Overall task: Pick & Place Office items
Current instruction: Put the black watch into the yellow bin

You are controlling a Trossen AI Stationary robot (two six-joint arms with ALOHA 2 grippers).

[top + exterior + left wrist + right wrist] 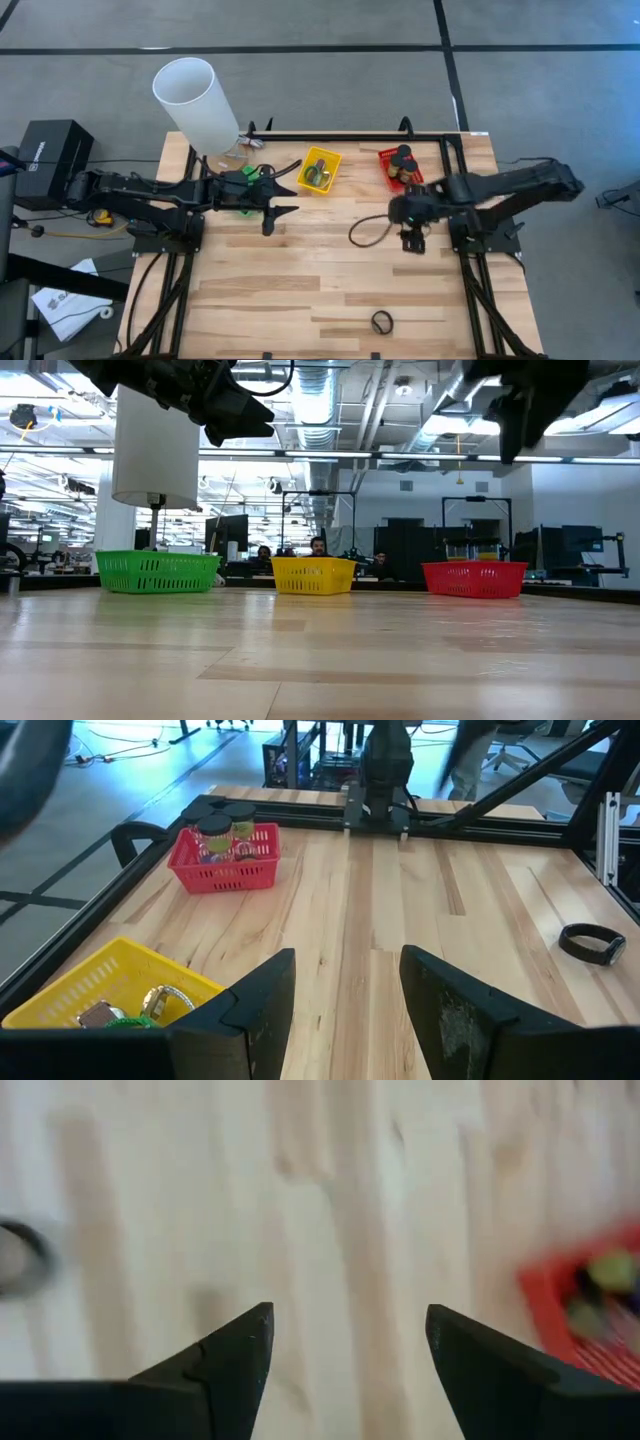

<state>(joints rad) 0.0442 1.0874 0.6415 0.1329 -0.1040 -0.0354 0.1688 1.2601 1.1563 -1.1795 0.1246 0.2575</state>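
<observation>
**Both grippers empty; one black ring loose on table**

Right gripper (412,240) was found in the high view above bare wood, just in front of the red basket (386,156), fingers parted with nothing between them. Left gripper (278,200) stood just beside the yellow basket (334,160), fingers spread wide and empty. Counted: three baskets, one white cylinder (196,103), one dark cable loop (366,233) hanging from the right arm. The green basket (266,172) was largely covered by the left arm. One black ring (382,322) lay alone near the front edge of the table, well apart from both grippers. Office items showed inside the yellow and red baskets; their number could not be told.

Low view: three baskets stood in a row at the far side, green (158,572), yellow (313,576), red (474,579). Both arms hung clear above the table surface. People sat at desks beyond.

Left wrist view: two dark fingers (262,1010) stood well apart, holding nothing. The black ring (591,943) lay on the wood off to one side, far from them. Clear jars with black lids sat in the red basket; a metal-band watch (166,1001) lay in the yellow one.

Right wrist view: fingers (232,1358) were wide and empty over blurred wood; the red basket (545,1297) showed at one edge.
</observation>
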